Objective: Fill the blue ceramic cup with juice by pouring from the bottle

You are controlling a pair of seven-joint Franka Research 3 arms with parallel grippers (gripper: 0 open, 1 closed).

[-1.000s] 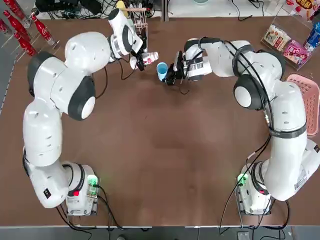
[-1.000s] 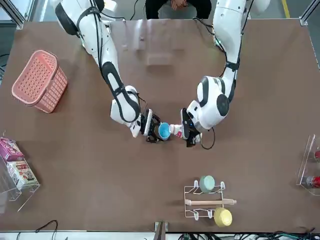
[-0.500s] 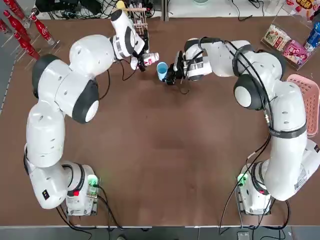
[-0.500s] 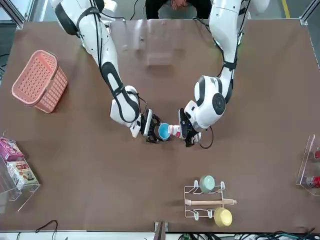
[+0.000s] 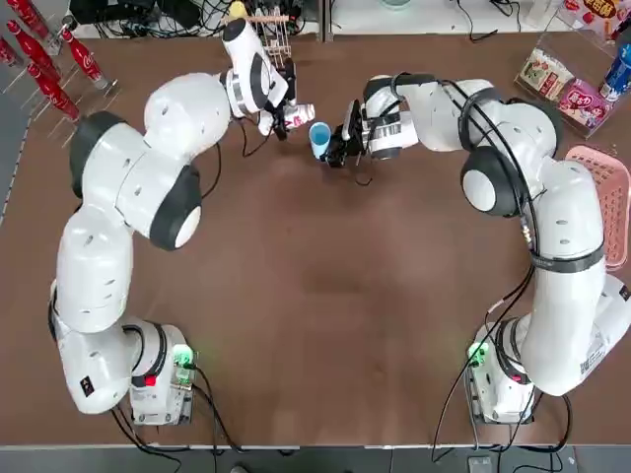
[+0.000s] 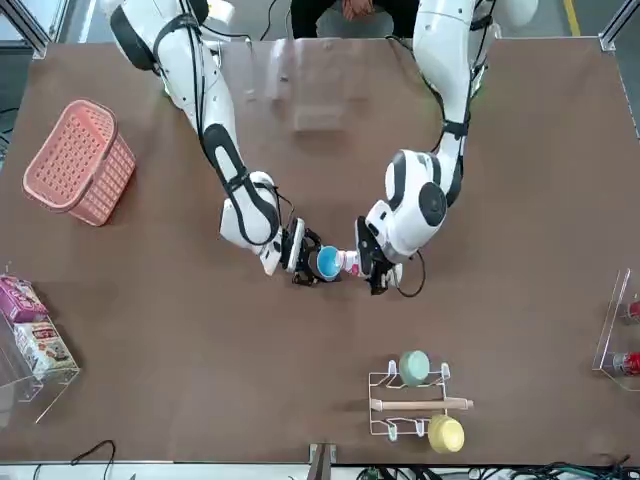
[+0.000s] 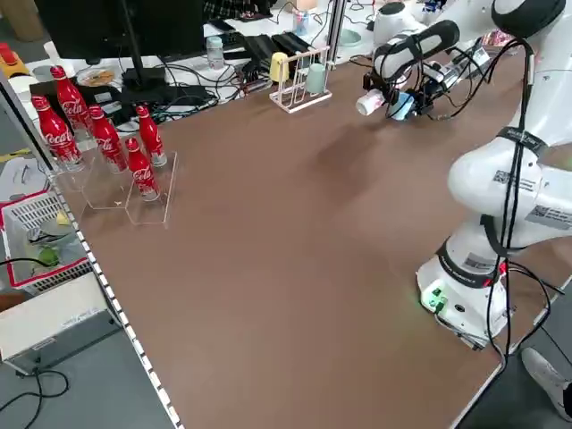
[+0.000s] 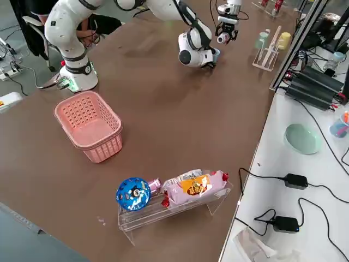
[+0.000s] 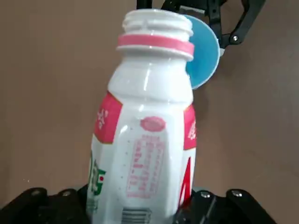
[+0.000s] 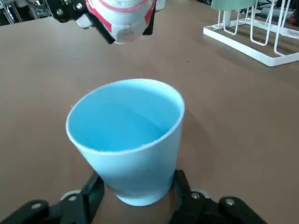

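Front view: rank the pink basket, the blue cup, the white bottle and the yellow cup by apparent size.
1. Pink basket, by far the largest.
2. Yellow cup and blue cup: look alike, not ranked.
3. White bottle: smallest as visible, partly hidden in the left end effector.

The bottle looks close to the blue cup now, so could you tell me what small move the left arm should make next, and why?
Probably ease the bottle a little farther toward the blue cup and keep tipping it. The left hand holds it nearly level, its open neck pointing at the cup that the right hand grips, yet the mouth seems just short of the rim, and no juice shows inside the cup.
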